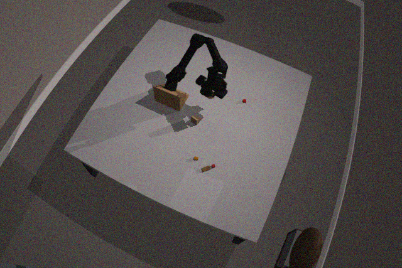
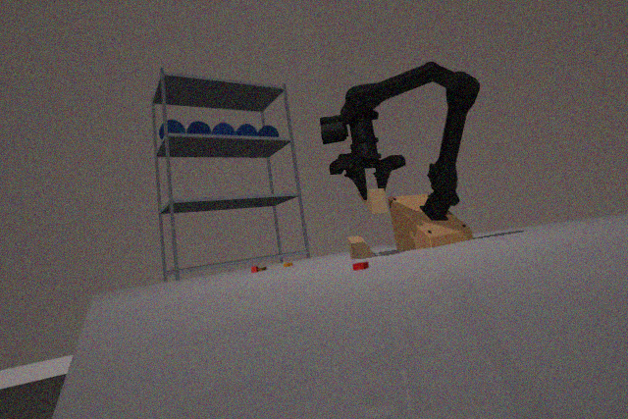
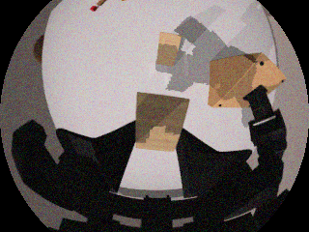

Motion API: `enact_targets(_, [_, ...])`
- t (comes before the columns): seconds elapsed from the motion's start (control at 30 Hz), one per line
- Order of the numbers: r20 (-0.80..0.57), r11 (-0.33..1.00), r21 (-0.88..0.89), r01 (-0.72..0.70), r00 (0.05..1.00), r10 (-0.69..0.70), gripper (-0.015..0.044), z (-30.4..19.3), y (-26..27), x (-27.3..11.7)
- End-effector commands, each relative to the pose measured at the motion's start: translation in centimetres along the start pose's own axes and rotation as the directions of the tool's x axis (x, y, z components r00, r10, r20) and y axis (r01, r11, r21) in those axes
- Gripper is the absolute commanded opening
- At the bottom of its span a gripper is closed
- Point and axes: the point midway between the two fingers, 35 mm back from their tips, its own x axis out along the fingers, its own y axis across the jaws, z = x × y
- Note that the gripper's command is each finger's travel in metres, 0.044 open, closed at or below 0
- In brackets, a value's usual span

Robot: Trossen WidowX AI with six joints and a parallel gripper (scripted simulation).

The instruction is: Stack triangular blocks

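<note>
My gripper [image 1: 211,94] [image 2: 374,192] [image 3: 157,126] is shut on a tan triangular block [image 2: 377,202] [image 3: 161,118], held in the air well above the table [image 1: 259,135] [image 2: 304,343] [image 3: 92,72]. The other triangular block [image 1: 195,120] [image 2: 359,248] [image 3: 169,49] rests on the table, its slope showing at its right in the exterior view. The two blocks are apart. In the wrist view the resting block lies beyond the held one and slightly right. The held block's sloped face cannot be clearly told; the top view mostly hides that block behind the gripper.
A large wooden block [image 1: 168,98] [image 2: 402,224] [image 3: 229,79] stands at the arm's base, near the resting block. A red piece [image 1: 244,100] [image 2: 360,265] lies on the table. Farther off lie a small orange piece [image 1: 195,158] [image 2: 287,264] and a brown, red-ended piece [image 1: 205,169] [image 2: 260,269].
</note>
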Motion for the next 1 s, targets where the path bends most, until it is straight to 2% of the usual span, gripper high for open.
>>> enact_targets(0.0, [0.003, 1.0, -0.004, 0.004, 1.0, -0.004, 0.0, 1.7, 0.0, -0.7])
enact_targets(0.43, [-0.013, 1.0, -0.009, 0.01, 1.0, -0.01, 0.0, 6.0, -0.9, -2.1])
enact_targets(0.97, [-0.013, 1.0, -0.01, 0.009, 1.0, -0.009, 0.0, 8.7, -0.8, 4.6])
